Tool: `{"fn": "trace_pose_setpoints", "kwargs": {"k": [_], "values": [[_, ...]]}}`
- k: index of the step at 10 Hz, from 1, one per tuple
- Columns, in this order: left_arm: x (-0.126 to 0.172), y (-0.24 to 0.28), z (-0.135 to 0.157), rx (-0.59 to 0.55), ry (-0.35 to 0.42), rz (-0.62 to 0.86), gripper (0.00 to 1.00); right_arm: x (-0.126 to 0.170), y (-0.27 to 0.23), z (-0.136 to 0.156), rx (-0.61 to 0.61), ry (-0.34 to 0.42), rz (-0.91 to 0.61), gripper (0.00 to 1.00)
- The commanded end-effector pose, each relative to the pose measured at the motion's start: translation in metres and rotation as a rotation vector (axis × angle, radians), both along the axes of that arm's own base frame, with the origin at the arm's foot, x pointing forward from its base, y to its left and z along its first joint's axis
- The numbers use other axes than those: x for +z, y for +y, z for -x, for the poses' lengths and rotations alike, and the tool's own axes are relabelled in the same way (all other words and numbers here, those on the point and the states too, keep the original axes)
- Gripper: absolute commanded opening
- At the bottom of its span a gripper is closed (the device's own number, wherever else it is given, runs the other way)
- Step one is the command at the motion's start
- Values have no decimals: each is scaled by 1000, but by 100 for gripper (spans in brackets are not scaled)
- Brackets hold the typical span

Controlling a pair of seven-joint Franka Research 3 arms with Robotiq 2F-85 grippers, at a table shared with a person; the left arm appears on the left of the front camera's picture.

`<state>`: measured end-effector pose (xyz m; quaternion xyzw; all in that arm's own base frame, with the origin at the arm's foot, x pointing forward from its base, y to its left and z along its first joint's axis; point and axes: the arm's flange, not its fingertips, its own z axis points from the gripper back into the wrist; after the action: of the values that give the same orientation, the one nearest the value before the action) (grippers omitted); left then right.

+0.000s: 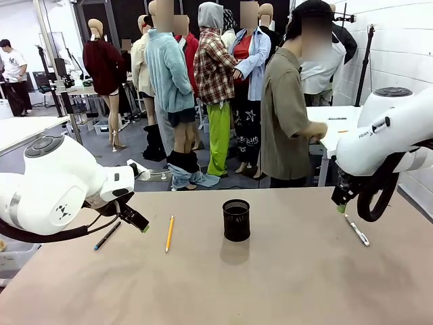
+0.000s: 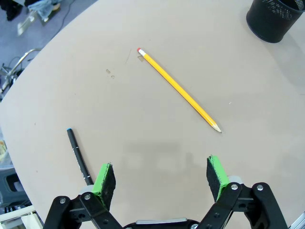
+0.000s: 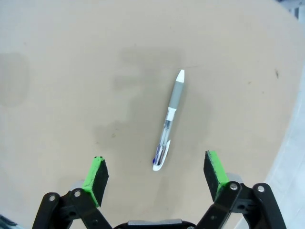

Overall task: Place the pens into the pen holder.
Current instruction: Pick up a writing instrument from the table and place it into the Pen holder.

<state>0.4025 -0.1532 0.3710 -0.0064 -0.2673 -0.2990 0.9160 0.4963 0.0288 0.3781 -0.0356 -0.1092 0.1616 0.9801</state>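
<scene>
Left claw (image 2: pixel 159 164) is wide open, nothing btwn its green pads (image 2: pixel 106 179), hovering over the tan surface (image 2: pixel 200 43). Yellow pencil (image 2: pixel 178 89) lies flat just ahead of it on a diagonal. The sharpened tip is the nearer end, close to the pad at pic right but apart from it; the red eraser end is farther out. Black pen (image 2: pixel 77 153) lies flat beside the other pad, blue end pointing away from the claw. Its near end is hidden behind that pad, so can't tell if they touch. Pencil & black pen are well apart. Pen holder (image 2: pixel 274 19), a black mesh cup, stands upright well ahead of the left claw, beyond the pencil. In the front view it sits btwn the two claws, w/ the pencil btwn the left claw & the holder. Right claw (image 3: pixel 155 162) is also wide open, gripping nothing, above the surface. Whitish pen (image 3: pixel 170 119) w/ grey grip lies flat straight ahead of it, approx in line w/ the gap btwn its fingers. The clip end is nearest the claw, the white tip points away, and both pads are clear of it. In the front view the right claw hangs just over one end of that pen, holder well off to its side. A person (image 1: pixel 287 115) stands beyond the far edge, turned away.
</scene>
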Motion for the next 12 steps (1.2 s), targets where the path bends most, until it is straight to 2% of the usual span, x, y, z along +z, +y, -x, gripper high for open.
{"fn": "trace_pose_setpoints", "kwargs": {"k": [1, 6, 9, 10, 12], "values": [[0, 2, 0, 5, 0, 3, 100, -16, -8, -25, -17, 63, 1, 100], [0, 2, 0, 5, 0, 3, 100, -65, -29, -50, -13, 134, -43, 100], [0, 2, 0, 5, 0, 3, 100, -79, -33, -55, -18, 151, -58, 100], [0, 2, 0, 5, 0, 3, 100, -80, -34, -53, -16, 147, -53, 97], [0, 2, 0, 5, 0, 3, 100, -82, -34, -51, -9, 158, -45, 59]]}}
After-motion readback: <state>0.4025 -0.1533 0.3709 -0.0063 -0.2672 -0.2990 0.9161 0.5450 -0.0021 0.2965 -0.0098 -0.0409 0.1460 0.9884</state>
